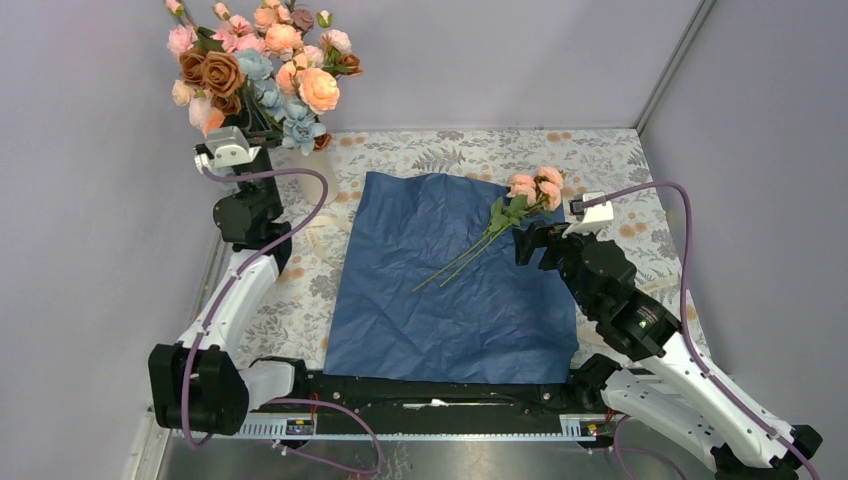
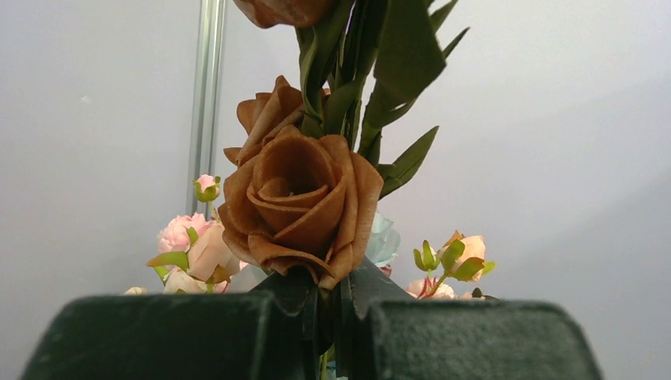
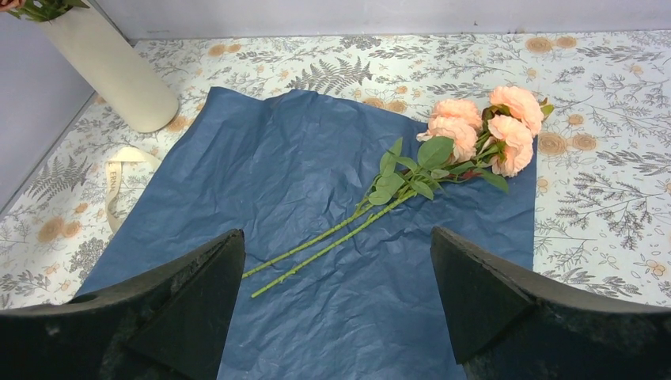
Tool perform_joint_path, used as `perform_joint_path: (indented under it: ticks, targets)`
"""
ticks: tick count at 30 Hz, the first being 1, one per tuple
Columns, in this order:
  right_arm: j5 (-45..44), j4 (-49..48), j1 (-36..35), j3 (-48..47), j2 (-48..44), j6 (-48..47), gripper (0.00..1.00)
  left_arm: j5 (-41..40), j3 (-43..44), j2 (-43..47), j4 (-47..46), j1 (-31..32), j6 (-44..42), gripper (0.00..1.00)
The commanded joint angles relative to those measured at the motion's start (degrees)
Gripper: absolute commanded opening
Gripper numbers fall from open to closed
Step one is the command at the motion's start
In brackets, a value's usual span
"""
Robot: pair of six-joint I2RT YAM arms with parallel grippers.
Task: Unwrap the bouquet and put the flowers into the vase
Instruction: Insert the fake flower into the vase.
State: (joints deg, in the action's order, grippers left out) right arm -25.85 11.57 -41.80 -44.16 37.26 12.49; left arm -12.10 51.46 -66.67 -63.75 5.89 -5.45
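1. At the bench's far-left corner, the left gripper [image 2: 336, 310] is clamped on the stems of the main flowers [image 1: 255, 70], at the vase [image 3: 111, 71].
2. A sprig of peach roses [image 3: 483, 127] lies on the spread navy paper [image 1: 450, 290]; the right gripper [image 3: 336, 237] hovers near it, jaws wide.
3. The sprig looks light and its blooms soft, so pinch the thin stems mid-length, where they lie together.

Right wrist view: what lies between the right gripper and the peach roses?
Between the right gripper and the peach roses lies only the navy paper, crossed by their own green stems; the right wrist view shows it.
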Motion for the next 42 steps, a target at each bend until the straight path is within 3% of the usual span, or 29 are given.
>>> perform_joint_path:
  ticks: [1,17,42]
  targets:
    - [0.62,-0.68,0.65,-1.98,0.02,0.88,0.93,-1.13,-1.01,-1.03,-8.11,-0.45,-1.95,0.0]
    - [0.53,-0.75,0.94,-2.32,0.9,2.51,0.91,0.27,-4.03,-7.15,-17.9,-0.44,-4.14,0.0]
    - [2.73,-1.82,1.41,-4.71,6.17,3.36,0.9,2.61,-1.9,-6.47,-19.77,-0.88,-3.77,0.0]
